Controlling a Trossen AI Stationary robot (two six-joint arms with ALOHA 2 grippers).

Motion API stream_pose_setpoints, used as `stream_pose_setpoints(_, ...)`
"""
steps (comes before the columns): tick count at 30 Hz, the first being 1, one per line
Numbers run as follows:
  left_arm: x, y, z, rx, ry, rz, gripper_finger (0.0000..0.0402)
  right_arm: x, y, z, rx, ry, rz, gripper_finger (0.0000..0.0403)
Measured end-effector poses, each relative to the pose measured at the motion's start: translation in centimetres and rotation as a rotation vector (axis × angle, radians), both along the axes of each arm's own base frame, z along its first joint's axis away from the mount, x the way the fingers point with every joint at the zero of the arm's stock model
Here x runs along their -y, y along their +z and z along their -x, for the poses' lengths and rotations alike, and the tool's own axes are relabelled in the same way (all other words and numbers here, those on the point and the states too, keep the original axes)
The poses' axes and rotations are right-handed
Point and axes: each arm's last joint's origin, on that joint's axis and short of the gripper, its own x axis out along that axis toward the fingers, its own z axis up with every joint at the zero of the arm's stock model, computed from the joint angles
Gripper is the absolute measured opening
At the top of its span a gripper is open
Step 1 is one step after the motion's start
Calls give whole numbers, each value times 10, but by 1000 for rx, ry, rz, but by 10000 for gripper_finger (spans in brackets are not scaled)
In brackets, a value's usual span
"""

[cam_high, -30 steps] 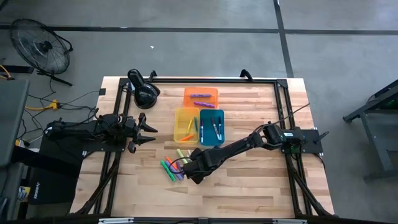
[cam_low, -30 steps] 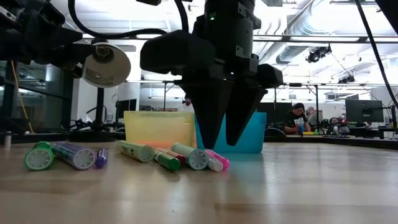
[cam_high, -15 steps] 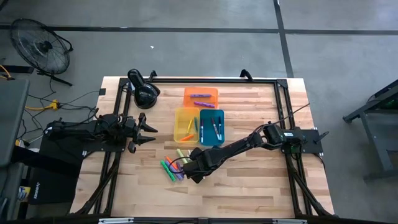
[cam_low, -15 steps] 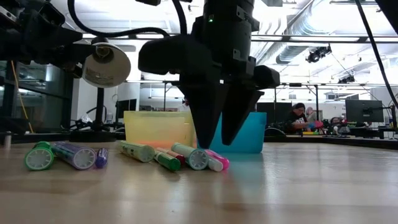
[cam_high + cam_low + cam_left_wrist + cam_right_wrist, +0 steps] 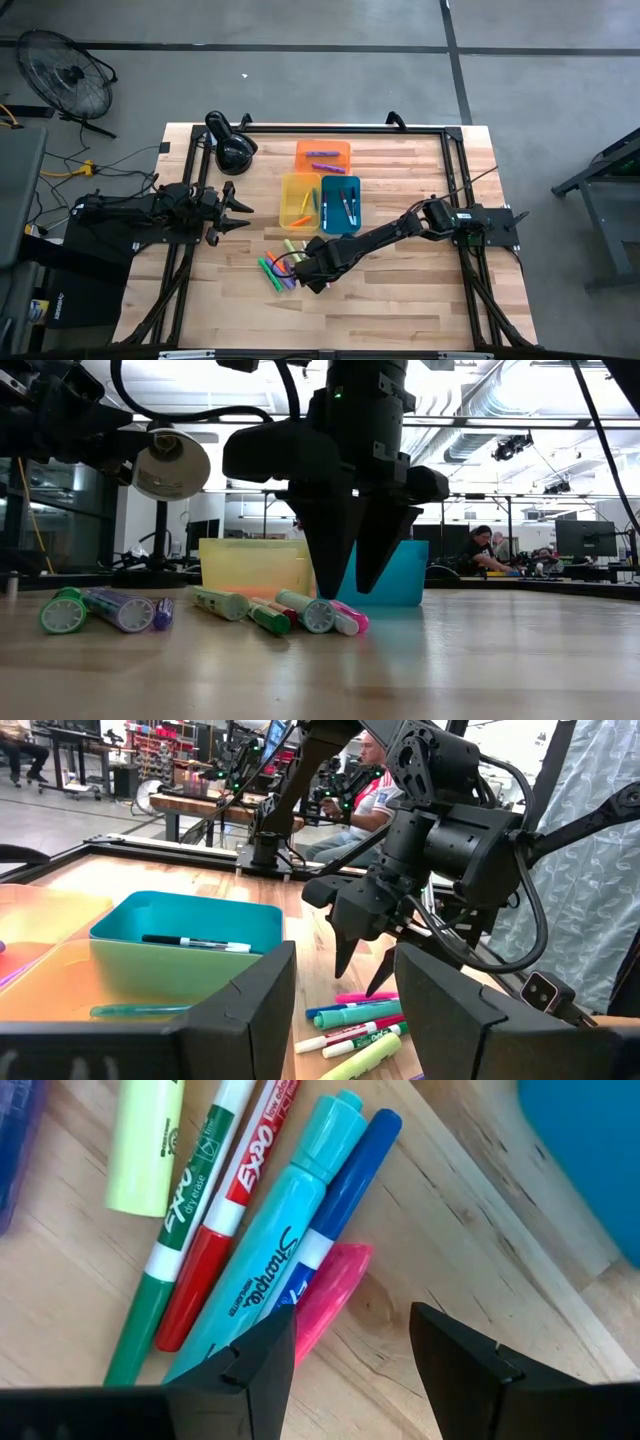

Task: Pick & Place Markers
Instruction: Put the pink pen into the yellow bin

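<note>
So the right gripper [image 5: 352, 565] is hanging right over the loose pile of markers [image 5: 280, 265] in the near middle of the table [image 5: 420, 300], fingers spread apart with nothing between them, tips pointing down and not quite on the wood. Straight under it in the right wrist view there's a pink marker [image 5: 332, 1300], with a blue marker [image 5: 345, 1195] and a teal marker [image 5: 275, 1260] lying tight against each other just beside it, then a red marker [image 5: 215, 1250], a green marker [image 5: 165, 1265] and a pale yellow marker [image 5: 145, 1145] fanned out farther on. From table height the pile spreads out to the left, ending in a fat purple marker [image 5: 120, 610] and a green cap [image 5: 62, 614], so plenty of clutter is packed close around the pink one. Just behind the pile sit the trays: the yellow tray [image 5: 296, 200] and blue tray [image 5: 341, 203] side by side, touching, and the orange tray [image 5: 322, 154] behind them, each with a few markers already in it. The blue tray's near wall is pretty close to the gripper. The left gripper [image 5: 237, 210] is parked off at the left side of the table, well apart from everything, fingers open and empty. A black desk lamp [image 5: 232, 148] stands at the far left corner area, and a fan [image 5: 68, 75] is on the floor beyond. People are at desks in the room behind the table.
</note>
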Motion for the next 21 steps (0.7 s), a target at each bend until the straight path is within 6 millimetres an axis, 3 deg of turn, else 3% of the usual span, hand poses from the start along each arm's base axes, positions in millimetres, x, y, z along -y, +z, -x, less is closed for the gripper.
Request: stream_pose_setpoints(21, 0, 0, 0, 0, 0, 0, 170, -1, -7, 0, -24, 1, -15, 185)
